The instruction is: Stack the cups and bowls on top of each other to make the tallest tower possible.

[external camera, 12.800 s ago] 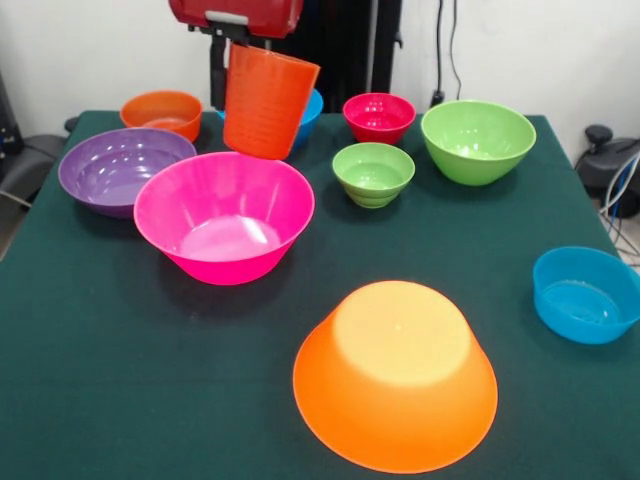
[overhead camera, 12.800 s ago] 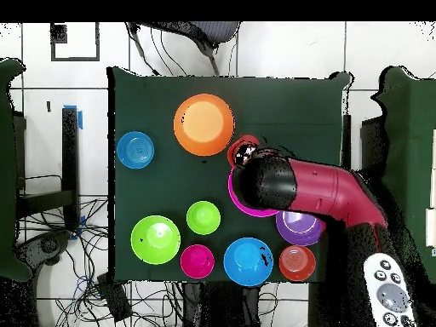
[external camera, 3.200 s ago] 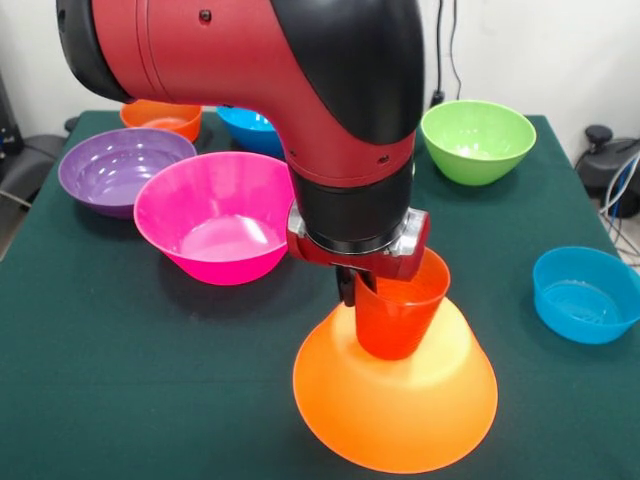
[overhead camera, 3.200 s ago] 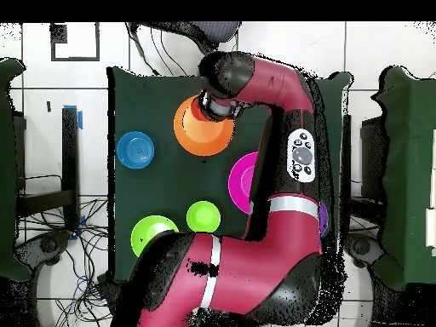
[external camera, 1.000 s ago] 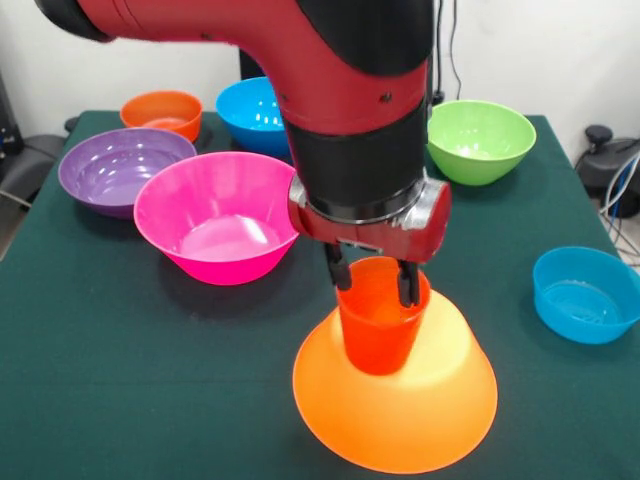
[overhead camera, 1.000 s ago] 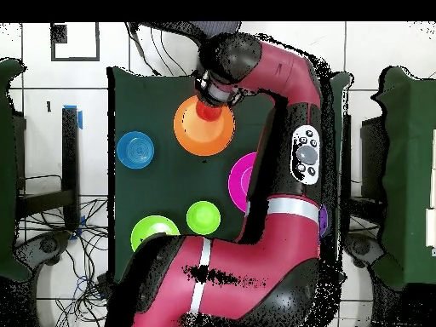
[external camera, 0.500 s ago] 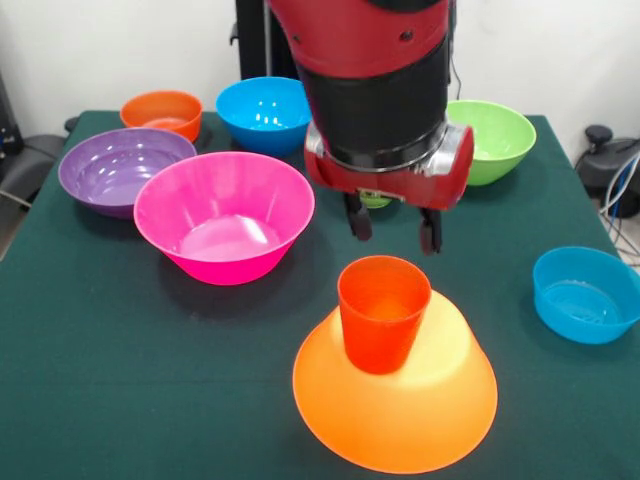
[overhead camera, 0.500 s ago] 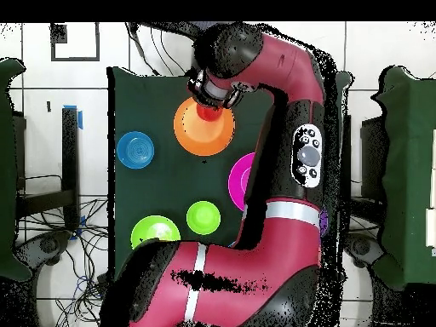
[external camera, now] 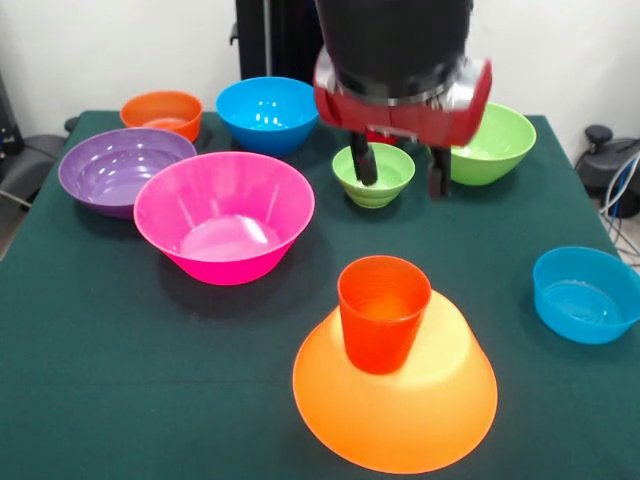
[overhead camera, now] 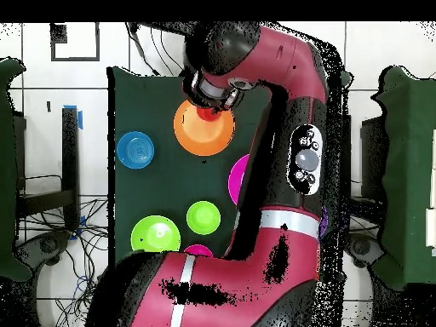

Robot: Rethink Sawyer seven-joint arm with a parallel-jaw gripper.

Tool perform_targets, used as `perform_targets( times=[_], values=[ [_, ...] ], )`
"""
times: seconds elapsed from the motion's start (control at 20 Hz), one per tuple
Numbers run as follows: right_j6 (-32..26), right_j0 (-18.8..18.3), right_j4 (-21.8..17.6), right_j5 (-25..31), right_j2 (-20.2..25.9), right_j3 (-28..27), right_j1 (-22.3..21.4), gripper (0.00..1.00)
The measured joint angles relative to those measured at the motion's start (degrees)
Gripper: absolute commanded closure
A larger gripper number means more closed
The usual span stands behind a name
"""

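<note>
I have the gripper [external camera: 400, 170] hanging with its two fingers spread wide and nothing between them, above the cup [external camera: 383, 312], which stands mouth up on the flat bottom of the large orange bowl [external camera: 395, 400], itself turned rim down at the near side of the table [external camera: 100, 400]. So the tower is two pieces, its axis vertical, and my judgement is that the next piece lies beyond the gripper: the small green bowl [external camera: 373, 173] sits right behind its fingers, the pink bowl [external camera: 223, 215] off to the left. The front view gives me the finger gap and the cup's seating; overhead, the arm [overhead camera: 281, 153] hides most of the cup and the far bowls, but shows the small blue bowl [overhead camera: 135, 150] standing well apart.
</note>
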Motion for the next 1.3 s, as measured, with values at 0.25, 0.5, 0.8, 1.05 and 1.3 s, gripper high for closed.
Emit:
perform_targets(
  times=[0.25, 0.5, 0.8, 1.05, 1.3],
  values=[
    [0.0, -0.9, -0.4, 0.0, -0.7, 5.4, -5.1, 0.00],
    [-0.3, -4.7, -2.3, 0.0, -0.8, 10.0, -10.3, 0.00],
    [-3.0, -12.0, -5.2, 0.6, -0.2, 10.4, -13.0, 0.00],
    [-5.4, -15.5, -6.8, 1.0, 0.7, 10.4, -13.3, 0.00],
    [-6.8, -16.8, -8.4, 1.0, 1.6, 10.4, -13.2, 0.00]
  ],
)
